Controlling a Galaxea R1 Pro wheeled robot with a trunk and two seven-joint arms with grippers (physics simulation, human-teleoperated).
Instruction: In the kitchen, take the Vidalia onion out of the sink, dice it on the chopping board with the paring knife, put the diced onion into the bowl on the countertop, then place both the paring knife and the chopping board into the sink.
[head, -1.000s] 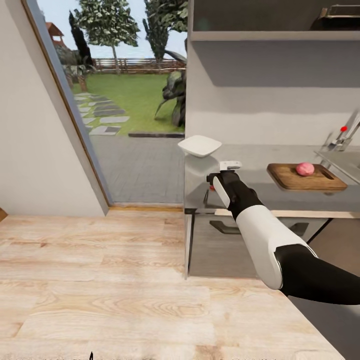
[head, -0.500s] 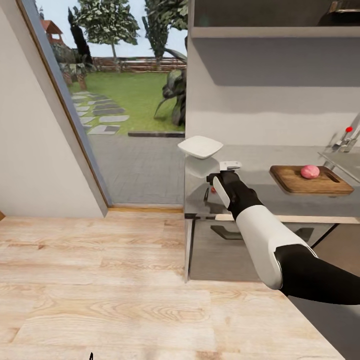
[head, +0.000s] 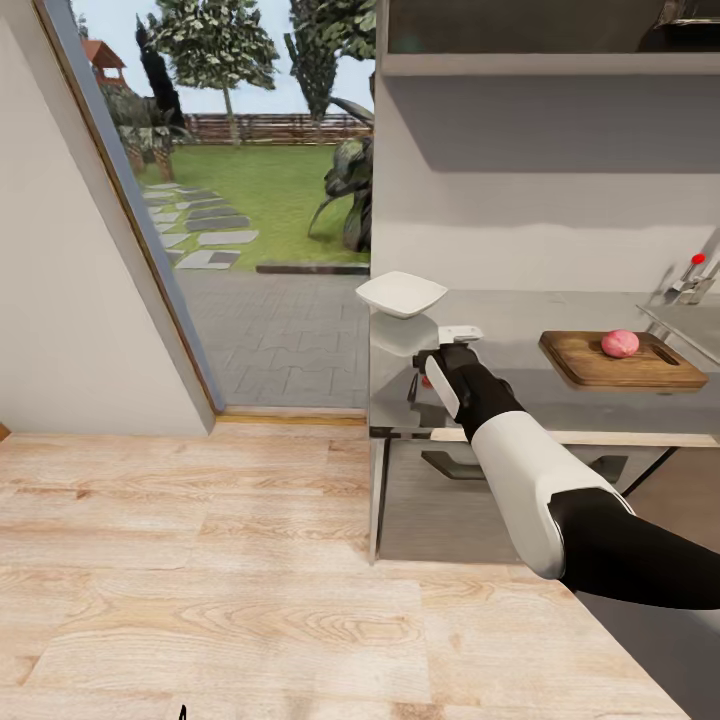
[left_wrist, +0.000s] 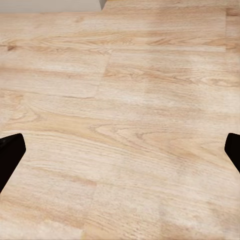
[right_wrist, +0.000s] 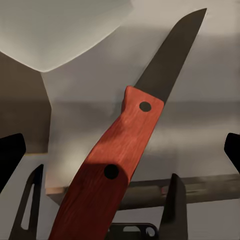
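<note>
- Left pincer (left_wrist: 120, 150) pointed down at the pale wooden floor (left_wrist: 120, 100), its dark fingertips (left_wrist: 10, 155) at opposite edges of the left wrist view, spread wide apart with nothing between them.
- At far left in the head view, a tall glass door (head: 250, 250) giving onto a lawn, trees and a paved path.
- White bowl (head: 401, 294) resting on the far left corner of the steel desk (head: 520, 330), at its left end.
- Just right of and nearer than the bowl, right pincer (head: 447, 345) held over the left end of the desk, above the near edge.
- Seen from the right wrist, knife (right_wrist: 125, 150) with red handle lying between the spread fingers, dark blade pointing away to the right of the bowl (right_wrist: 60, 30); cannot tell whether the handle is gripped or merely lying under the pincer.
- Farther right on the desk, brown cutting board (head: 620, 362) lying flat, well apart from the bowl.
- Pinkish onion (head: 620, 343) sitting on the board, toward its far side.
- At far right, sink (head: 690, 325) edge just beyond the board, with a tap (head: 695, 275) bearing a red knob.
</note>
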